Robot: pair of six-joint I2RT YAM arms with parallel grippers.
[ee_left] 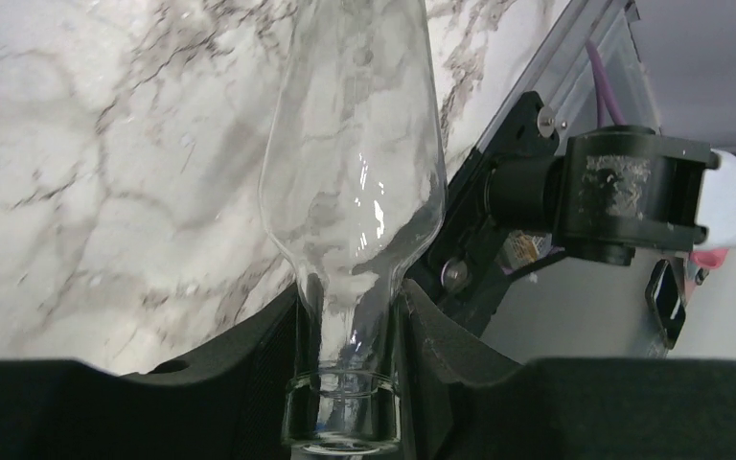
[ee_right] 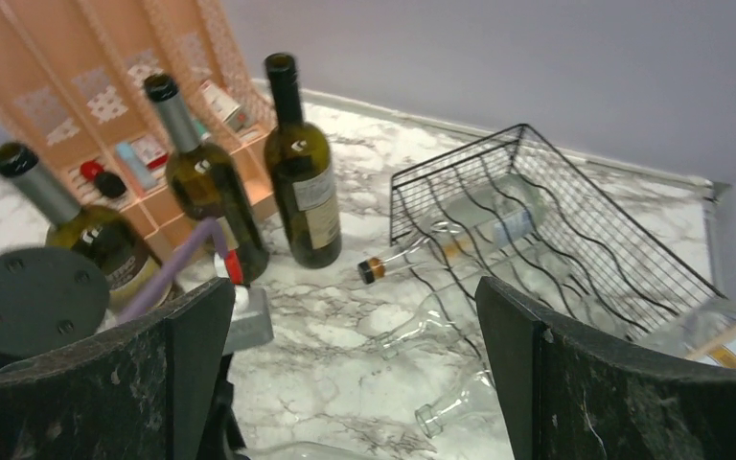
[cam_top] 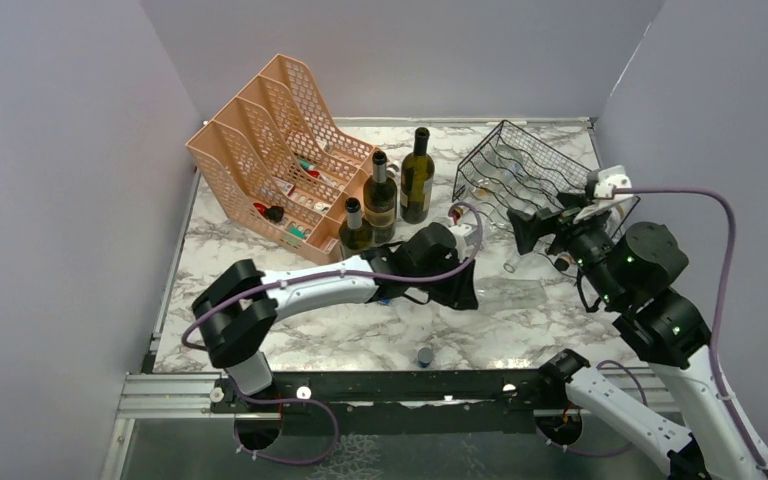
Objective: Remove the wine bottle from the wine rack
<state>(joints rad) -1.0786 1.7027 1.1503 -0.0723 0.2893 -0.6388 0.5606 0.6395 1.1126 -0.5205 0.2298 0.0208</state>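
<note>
The black wire wine rack (cam_top: 535, 165) stands at the back right and also shows in the right wrist view (ee_right: 546, 206). Several clear bottles lie in its cradles, one with a brown cap (ee_right: 441, 244) and two lower ones (ee_right: 460, 398). My left gripper (cam_top: 460, 285) is shut on the neck of a clear glass wine bottle (ee_left: 355, 153). That bottle lies low over the marble in front of the rack (cam_top: 516, 296). In the left wrist view the left gripper (ee_left: 350, 331) has a finger on each side of the neck. My right gripper (cam_top: 528, 232) (ee_right: 355, 383) is open and empty, just in front of the rack.
Three dark green bottles (cam_top: 418, 175) (cam_top: 380, 195) (cam_top: 355, 225) stand left of the rack. A peach mesh file organizer (cam_top: 280, 150) with small items sits at the back left. A small cap (cam_top: 425, 354) lies near the front edge. Walls close in on both sides.
</note>
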